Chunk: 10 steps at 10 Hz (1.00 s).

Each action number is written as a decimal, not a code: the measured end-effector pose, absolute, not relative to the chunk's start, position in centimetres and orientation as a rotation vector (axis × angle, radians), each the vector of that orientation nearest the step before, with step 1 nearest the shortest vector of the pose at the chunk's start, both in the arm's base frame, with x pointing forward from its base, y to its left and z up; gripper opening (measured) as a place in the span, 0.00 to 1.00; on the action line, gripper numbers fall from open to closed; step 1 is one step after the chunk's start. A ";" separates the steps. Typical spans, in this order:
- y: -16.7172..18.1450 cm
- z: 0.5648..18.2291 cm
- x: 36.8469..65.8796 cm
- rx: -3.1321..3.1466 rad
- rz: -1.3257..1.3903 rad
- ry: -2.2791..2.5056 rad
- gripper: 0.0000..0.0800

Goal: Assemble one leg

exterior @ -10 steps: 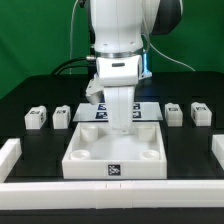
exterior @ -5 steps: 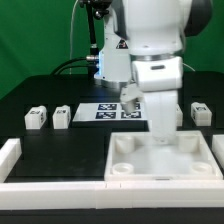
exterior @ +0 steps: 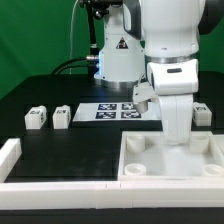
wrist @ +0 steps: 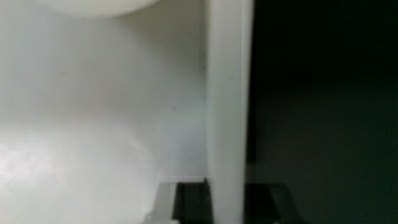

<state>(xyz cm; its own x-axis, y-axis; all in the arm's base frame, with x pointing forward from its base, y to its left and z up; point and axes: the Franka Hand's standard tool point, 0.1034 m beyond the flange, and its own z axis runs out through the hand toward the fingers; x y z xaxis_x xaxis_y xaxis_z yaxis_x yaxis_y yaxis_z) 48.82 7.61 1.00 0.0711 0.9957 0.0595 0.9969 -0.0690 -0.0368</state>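
Two legs [exterior: 37, 118] [exterior: 62, 116], small white blocks with tags, stand at the exterior view's left. Another leg [exterior: 203, 113] shows partly behind the arm at the right. The large white tray piece [exterior: 160, 178] with corner sockets lies at the front right. My gripper [exterior: 178, 135] reaches down onto the tray's back wall. In the wrist view the gripper [wrist: 228, 190] has its dark fingers [wrist: 192, 203] on both sides of the tray's thin white wall [wrist: 228, 100], shut on it. No leg is held.
The marker board [exterior: 118, 111] lies at the middle back of the black table. A white rail [exterior: 60, 190] runs along the front edge, and a white block [exterior: 8, 155] stands at the front left. The arm's base [exterior: 118, 55] stands behind the board.
My gripper has dragged the tray piece from the middle front to the exterior view's right. The legs have not moved.
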 end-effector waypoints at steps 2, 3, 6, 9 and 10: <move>7.6 1.0 48.8 -2.249 -0.028 -2.095 0.37; 7.5 1.0 48.8 -2.250 -0.028 -2.094 0.54; 7.5 1.0 48.8 -2.251 -0.028 -2.094 0.79; 7.5 1.0 48.8 -2.251 -0.028 -2.093 0.81; 7.5 1.0 48.8 -2.252 -0.028 -2.093 0.81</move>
<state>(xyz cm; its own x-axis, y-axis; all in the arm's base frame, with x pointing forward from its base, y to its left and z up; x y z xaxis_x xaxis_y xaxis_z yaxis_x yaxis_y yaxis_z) 48.83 7.47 0.98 0.0741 0.9955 0.0594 0.9967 -0.0720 -0.0371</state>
